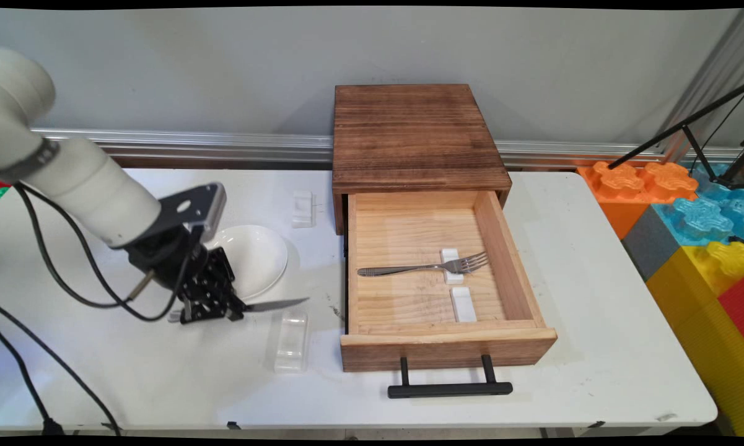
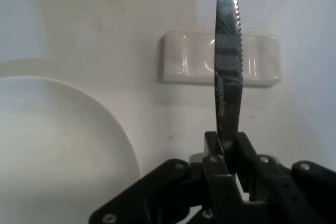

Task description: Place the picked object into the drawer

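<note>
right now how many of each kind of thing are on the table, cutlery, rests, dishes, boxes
cutlery: 2, the knife in the gripper and the fork
white rests: 4, at and
plate: 1
drawer box: 1
total: 8

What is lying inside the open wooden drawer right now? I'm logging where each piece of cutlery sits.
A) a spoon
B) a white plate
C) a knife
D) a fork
D: a fork lies inside the open drawer, its tines on a small white rest, while the knife is clamped in the end effector left of the drawer.
</note>
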`<state>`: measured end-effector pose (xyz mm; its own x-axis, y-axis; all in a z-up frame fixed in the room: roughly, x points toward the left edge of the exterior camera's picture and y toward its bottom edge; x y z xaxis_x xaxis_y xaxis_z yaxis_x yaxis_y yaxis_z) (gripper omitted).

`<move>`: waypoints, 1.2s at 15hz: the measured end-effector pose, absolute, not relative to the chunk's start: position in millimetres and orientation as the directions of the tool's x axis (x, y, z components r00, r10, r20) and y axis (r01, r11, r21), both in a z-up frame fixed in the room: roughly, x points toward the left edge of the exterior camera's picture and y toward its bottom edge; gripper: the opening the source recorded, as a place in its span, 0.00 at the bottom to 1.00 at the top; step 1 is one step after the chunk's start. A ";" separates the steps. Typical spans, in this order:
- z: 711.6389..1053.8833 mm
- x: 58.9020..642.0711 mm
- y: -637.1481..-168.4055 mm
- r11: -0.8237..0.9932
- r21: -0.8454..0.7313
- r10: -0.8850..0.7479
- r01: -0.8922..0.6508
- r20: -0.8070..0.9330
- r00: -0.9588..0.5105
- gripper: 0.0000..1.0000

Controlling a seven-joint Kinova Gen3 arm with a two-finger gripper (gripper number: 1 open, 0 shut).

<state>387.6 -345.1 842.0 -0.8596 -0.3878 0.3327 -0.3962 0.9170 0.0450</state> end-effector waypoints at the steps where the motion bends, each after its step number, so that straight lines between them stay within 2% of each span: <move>1: 851.0 388.7 -346.9 0.914 0.042 -0.393 -0.402 0.329 -0.858 0.00; 8: 901.0 378.0 -364.8 0.889 0.034 -0.440 -0.456 0.333 -0.834 0.00; 18: 939.7 308.7 -401.3 0.887 0.064 -0.446 -0.457 0.373 -0.813 0.00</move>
<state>308.7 -401.3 939.7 -0.8135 -0.4464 0.3729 -0.4572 0.8870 0.0644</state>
